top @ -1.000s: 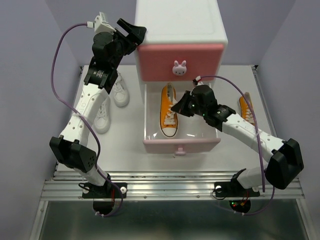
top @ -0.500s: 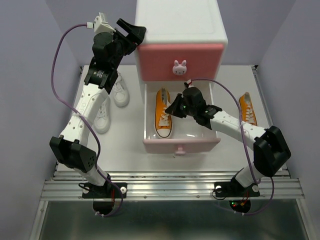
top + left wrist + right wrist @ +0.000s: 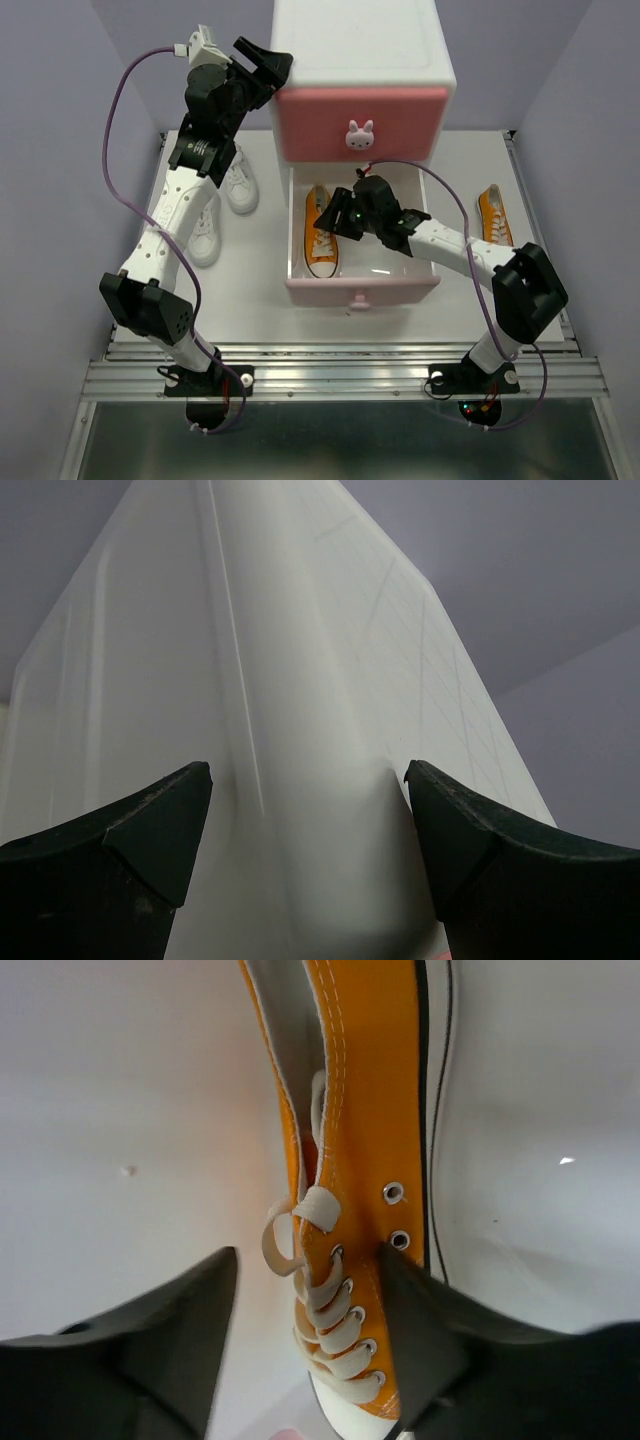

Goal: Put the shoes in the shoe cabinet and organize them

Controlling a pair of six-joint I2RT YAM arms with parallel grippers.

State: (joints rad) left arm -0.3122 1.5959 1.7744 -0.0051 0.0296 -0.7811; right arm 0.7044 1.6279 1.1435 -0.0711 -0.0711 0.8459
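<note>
Right gripper [image 3: 305, 1295], jaws spread, straddles the laces of the orange canvas sneaker [image 3: 370, 1110] lying lengthwise in the pale pink pulled-out drawer [image 3: 362, 290], toe towards the drawer front.

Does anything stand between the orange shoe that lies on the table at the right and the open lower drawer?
No loose object does. Between the orange shoe on the table and the open lower drawer is only bare table. The shoe must clear the drawer's right wall, and the right arm crosses above that gap.
</note>
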